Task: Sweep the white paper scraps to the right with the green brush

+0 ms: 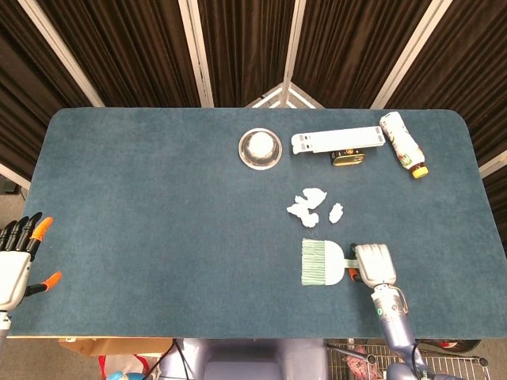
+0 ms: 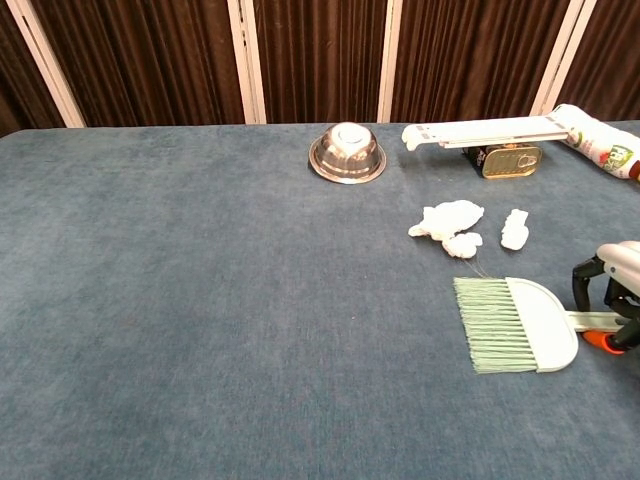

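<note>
With my right hand [image 2: 612,300] at the lower right curling its fingers over the pale green flat-bristled brush's [image 1: 322,262] handle, grip unconfirmed, I worry a loose hold could twist the brush before reaching the crumpled white paper scraps [image 1: 310,205] just above.

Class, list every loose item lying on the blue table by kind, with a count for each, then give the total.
White crumpled paper scraps: 3
Green-bristled hand brush: 1
Upturned steel bowl: 1
White flat plastic stand: 1
Gold tin can: 1
White bottle lying down: 1
Total: 8
</note>
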`<state>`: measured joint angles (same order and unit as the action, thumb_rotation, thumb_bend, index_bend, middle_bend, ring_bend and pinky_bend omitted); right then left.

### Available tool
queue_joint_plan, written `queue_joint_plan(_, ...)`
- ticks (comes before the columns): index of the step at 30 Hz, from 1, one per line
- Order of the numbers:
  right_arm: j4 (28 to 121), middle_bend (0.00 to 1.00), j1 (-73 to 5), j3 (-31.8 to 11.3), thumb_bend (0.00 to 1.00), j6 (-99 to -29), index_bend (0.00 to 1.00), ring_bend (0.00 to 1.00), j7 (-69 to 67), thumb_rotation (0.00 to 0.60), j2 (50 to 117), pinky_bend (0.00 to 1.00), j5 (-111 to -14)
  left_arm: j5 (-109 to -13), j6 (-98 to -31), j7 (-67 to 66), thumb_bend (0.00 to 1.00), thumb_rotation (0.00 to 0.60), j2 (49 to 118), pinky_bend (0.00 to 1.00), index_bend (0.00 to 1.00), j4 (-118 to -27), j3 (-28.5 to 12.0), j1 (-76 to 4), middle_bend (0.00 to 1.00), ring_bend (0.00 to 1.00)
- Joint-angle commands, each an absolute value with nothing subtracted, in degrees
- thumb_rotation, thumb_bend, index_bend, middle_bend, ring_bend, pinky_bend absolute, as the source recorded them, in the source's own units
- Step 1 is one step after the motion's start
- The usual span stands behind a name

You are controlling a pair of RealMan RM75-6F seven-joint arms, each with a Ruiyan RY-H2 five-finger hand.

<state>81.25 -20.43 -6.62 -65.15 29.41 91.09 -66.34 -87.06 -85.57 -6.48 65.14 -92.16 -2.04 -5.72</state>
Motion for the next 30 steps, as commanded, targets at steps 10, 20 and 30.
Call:
queue_joint_plan(10, 94.06, 0.96, -24.19, -10.66, 0.44, -67.72, 0.79, 0.99, 36.40, 0.600, 83.14, 0.88, -68.11, -87.20, -85.39, -6.38, 0.00, 0.600, 64.97, 0.00, 0.00, -92.31, -1.88, -5.77, 0.00, 0.00)
queue_joint_plan(20, 98.28, 0.96, -31.25, -15.97, 0.44, -65.51, 0.81, 0.99, 48.00, 0.600, 81.96, 0.88, -59.59, -86.48, -84.18, -5.09, 0.00, 0.600, 64.20, 0.00, 0.00, -93.05, -1.81, -6.05, 0.00, 0.00)
queue_joint_plan(30, 89.61, 0.96, -40.70, -19.01, 0.44, -61.88, 0.81, 0.99, 55.69, 0.600, 88.40, 0.88, -46.79, -84.98, -82.15, -3.19, 0.00, 0.600, 63.22, 0.00, 0.00, -94.07, -1.99, -6.65, 0.00, 0.00)
